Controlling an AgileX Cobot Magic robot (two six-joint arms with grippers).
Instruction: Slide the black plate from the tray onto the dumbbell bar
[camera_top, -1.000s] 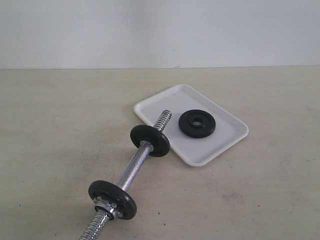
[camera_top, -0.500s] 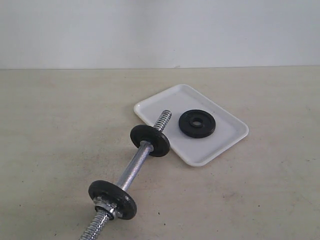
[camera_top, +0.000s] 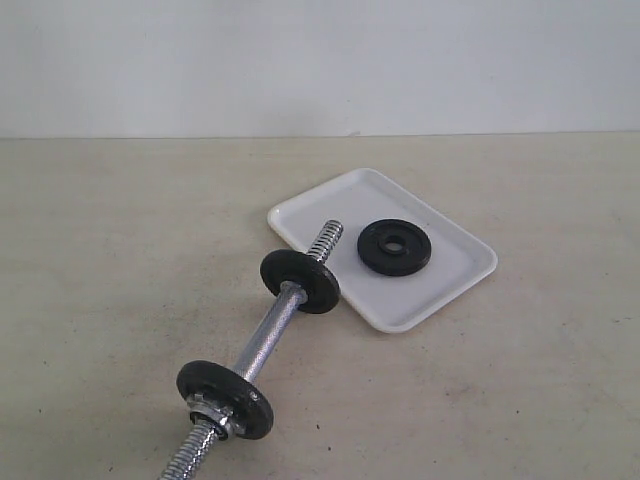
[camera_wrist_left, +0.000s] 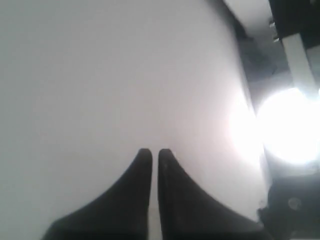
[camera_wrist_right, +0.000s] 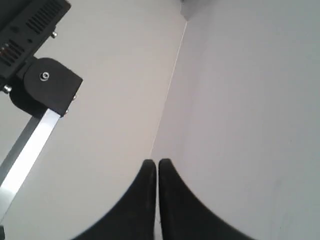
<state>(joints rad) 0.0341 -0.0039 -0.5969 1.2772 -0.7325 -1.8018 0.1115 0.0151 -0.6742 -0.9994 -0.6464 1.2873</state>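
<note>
Near end of chrome threaded dumbbell bar (camera_top: 268, 340), past black disc backed by silver nut (camera_top: 226, 398): cut off by exterior picture's edge. Bar stretches inside both discs hidden. Thinner flat black disc (camera_top: 300, 281) on bar hides part of flat white rectangular plastic tray (camera_top: 440, 285) rim. Left wrist view blurred; white glare patch (camera_wrist_left: 287, 125) washes out detail. Dark left gripper (camera_wrist_left: 151, 154), dark right gripper (camera_wrist_right: 153, 164): finger bases cropped. Black vented box (camera_wrist_right: 30, 20): cropped, unidentifiable.

Soft even light casts faint shadows beside the tray (camera_top: 440, 285) on the table (camera_top: 120, 250), while bright glare (camera_wrist_left: 287, 125) washes out the blurry left wrist view.
</note>
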